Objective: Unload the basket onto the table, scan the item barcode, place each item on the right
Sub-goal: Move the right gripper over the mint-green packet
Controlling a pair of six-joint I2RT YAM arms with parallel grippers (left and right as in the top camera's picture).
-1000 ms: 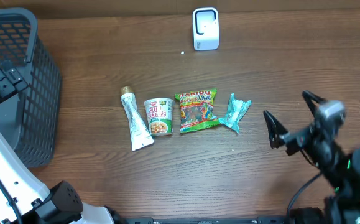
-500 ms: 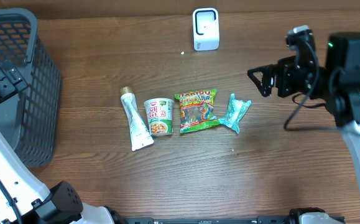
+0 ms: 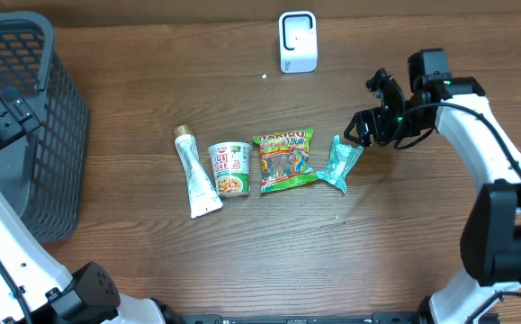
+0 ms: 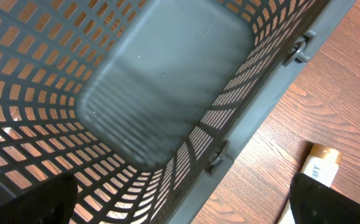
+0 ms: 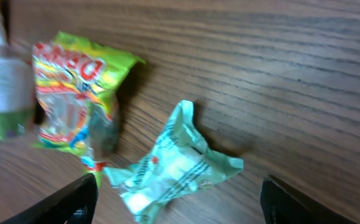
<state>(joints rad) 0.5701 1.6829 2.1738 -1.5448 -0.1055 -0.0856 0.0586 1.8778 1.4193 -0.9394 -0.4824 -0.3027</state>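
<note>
Four items lie in a row mid-table: a white tube [image 3: 195,174], a cup of noodles [image 3: 229,168], a green gummy bag [image 3: 285,160] and a teal wrapper [image 3: 341,162]. The white scanner [image 3: 297,40] stands at the back. My right gripper [image 3: 366,108] hovers open just right of and above the teal wrapper. In the right wrist view the teal wrapper [image 5: 173,165] lies flat on the wood between my right gripper's [image 5: 180,208] spread fingers, untouched, with the gummy bag [image 5: 80,93] to its left. My left gripper [image 4: 180,205] is open over the basket.
A dark mesh basket [image 3: 26,117] fills the left side of the table, and its inside [image 4: 167,93] takes up most of the left wrist view. The tube's cap end [image 4: 319,165] shows beyond the basket wall. Bare wood lies in front of the items.
The right arm swung from the table's front right to the back right, then came down and left towards the teal wrapper. The left arm and the items have not moved.
</note>
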